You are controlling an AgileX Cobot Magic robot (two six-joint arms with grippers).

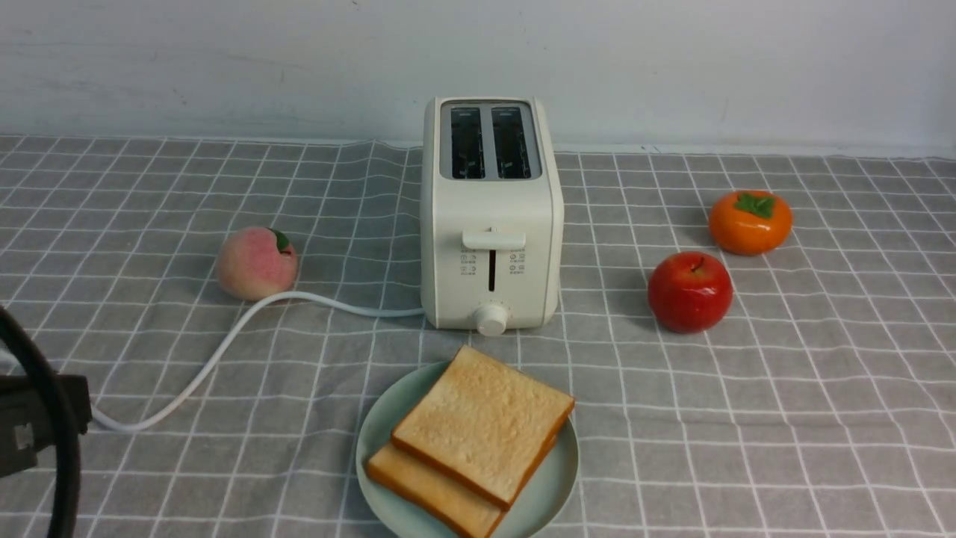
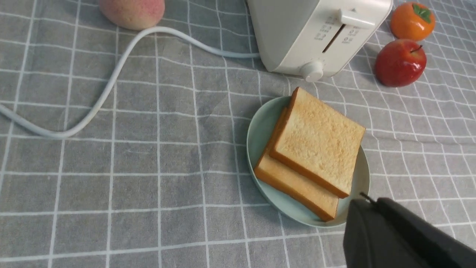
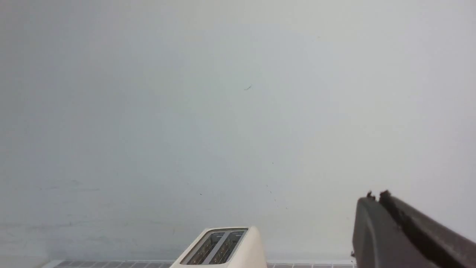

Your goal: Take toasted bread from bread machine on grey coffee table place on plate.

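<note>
Left wrist view: toasted bread [image 2: 316,149] lies stacked on the plate [image 2: 260,126] just ahead of the left gripper [image 2: 366,203] — clenched, empty. The right gripper [image 3: 373,197], likewise clenched on nothing, hangs high, the bare-slotted bread machine [image 3: 230,247] below and ahead of it; best to withdraw upward, clear of the plate.

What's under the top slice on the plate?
The top slice covers most of a second slice; only one edge strip shows. Both lie on the plate, whose middle is hidden.
</note>
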